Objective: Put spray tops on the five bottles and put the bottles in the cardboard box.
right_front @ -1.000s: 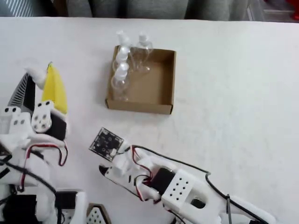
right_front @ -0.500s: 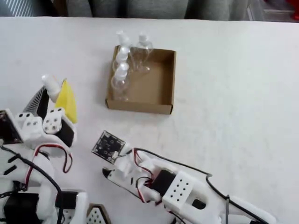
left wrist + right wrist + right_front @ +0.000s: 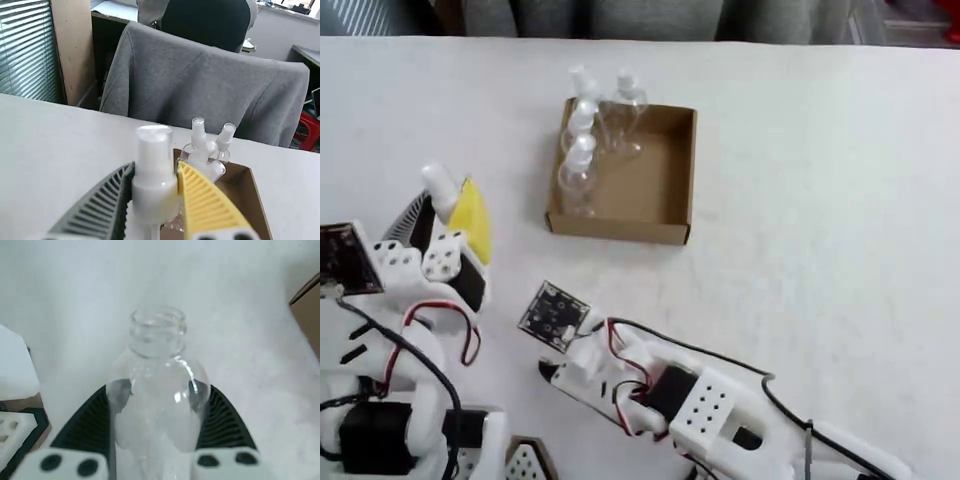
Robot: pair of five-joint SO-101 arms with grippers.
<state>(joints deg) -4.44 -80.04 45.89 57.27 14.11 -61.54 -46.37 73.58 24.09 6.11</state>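
**Both grippers loaded, four capped bottles at the box**

- Desk point(image 3: 820, 200): white top. Both arms sit at its near edge.
- Right arm point(image 3: 700, 400): stretched low along the near edge, from the near-right corner toward near-centre, forearm close to flat.
- Left arm point(image 3: 400, 330): folded up at the near-left corner, wrist raised, fingers aimed at the far edge.
- Cardboard box point(image 3: 685, 170): far of centre, open top, well apart from both arms. The box floor on the side toward the desk's right edge is bare.
- Capped bottles point(image 3: 578, 170): four, upright, bunched at the box's far-left corner and along its left wall.
- Right gripper point(image 3: 159, 387): black fingers clamped on both sides of the open bottle point(image 3: 157, 355). It is clear, has no top, and its neck sticks out past the fingertips.
- Left gripper point(image 3: 155, 172): grey and yellow fingers closed on the white spray top point(image 3: 154, 145), which is upright with the nozzle head above the fingertips. In the high view that spray top point(image 3: 438, 183) sits left of the box, with a gap to the box's left wall.
- Room: a strip of bare desk lies between the box's near wall and the right arm. The right half of the desk is bare white surface out to the right edge.
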